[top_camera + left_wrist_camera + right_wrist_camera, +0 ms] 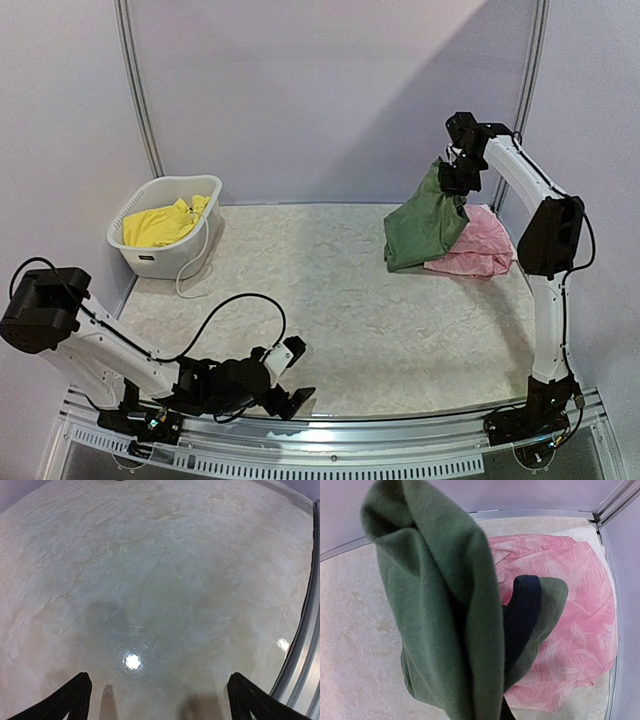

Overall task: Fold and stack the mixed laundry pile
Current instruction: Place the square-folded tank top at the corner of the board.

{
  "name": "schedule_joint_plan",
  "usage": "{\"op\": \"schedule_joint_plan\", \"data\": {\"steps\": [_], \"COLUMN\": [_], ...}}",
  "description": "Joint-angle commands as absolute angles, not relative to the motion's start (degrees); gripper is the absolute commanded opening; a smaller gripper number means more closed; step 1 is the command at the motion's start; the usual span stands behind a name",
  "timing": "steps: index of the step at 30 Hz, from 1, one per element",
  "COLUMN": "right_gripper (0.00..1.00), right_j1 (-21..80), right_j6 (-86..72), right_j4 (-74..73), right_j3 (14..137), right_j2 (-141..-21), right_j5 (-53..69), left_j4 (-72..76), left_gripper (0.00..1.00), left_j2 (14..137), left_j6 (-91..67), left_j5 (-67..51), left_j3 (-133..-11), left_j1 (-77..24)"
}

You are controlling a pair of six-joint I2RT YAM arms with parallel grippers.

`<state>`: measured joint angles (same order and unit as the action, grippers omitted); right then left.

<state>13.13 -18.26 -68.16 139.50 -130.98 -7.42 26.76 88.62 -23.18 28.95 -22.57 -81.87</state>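
the white slotted basket [150, 262] is sitting at the left of the top view, holding the yellow shorts [160, 225]. at upper right the right gripper [455, 180] is hanging the green tank top [422, 225], its jaws clamped on the cloth, over the pink garment [485, 248], which is bearing a small white word, too small to read. a dark blue band [522, 615] is showing among the green folds. the left gripper [292, 378] is hovering at bottom centre, jaws spread wide.

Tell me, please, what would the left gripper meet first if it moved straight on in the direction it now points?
Probably the bare tabletop: the left gripper, open, seems to point down at it, and nothing else lies in that line. Depth is unclear.
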Motion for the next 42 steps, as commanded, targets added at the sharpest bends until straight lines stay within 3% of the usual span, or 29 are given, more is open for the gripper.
{"op": "schedule_joint_plan", "data": {"steps": [1, 23, 42], "right_gripper": [0.0, 0.0, 0.02], "right_j1": [12.09, -1.33, -5.55], "right_j6": [-14.01, -3.97, -2.89], "right_j4": [-69.1, -65.03, -59.07], "right_j3": [143.16, 139.64, 135.21], "right_j2": [-127.32, -132.91, -139.68], "right_j5": [-7.73, -4.32, -10.25], "left_j4": [29.45, 31.24, 30.45], "left_gripper": [0.96, 0.96, 0.96], "left_j2": [90.18, 93.71, 95.04], "left_j6": [-22.72, -22.91, -22.45], "left_j5": [27.91, 25.76, 24.91], "left_j3": [-22.77, -23.84, -25.4], "left_j1": [-82.71, -82.71, -82.71]}}
